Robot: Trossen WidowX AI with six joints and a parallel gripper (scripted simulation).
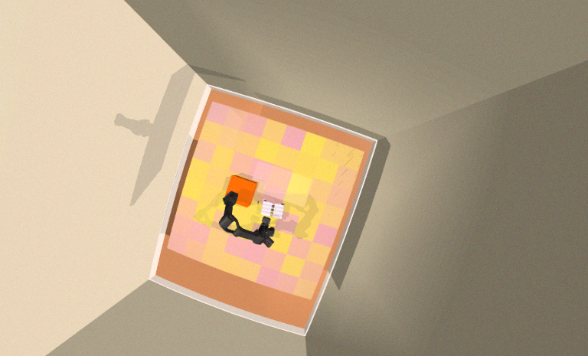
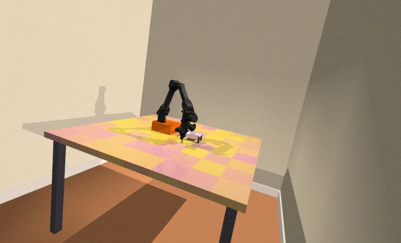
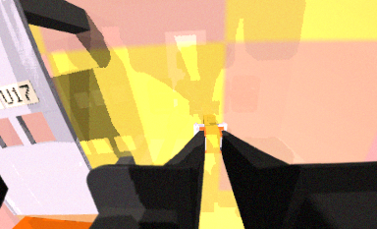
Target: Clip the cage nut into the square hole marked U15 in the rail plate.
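My claw [image 1: 266, 220] [image 2: 181, 140] [image 3: 211, 136] pinches the cage nut [image 3: 212, 128] at the wrist view's centre; squeezing unevenly or off-centre could twist it, or spring it loose.

Before you, the gripper [image 3: 211, 136] reaches in from the bottom edge, its two black fingers closed on the small cage nut [image 3: 212, 129], whose white and orange parts show at the tips, above yellow and pink checks. To your left you see part of the pale rail plate [image 3: 46, 162], with a label [image 3: 20, 93] reading U17 (the only marking you can read here) near two openings, and an orange block [image 3: 56, 223] peeks in at the lower left corner.
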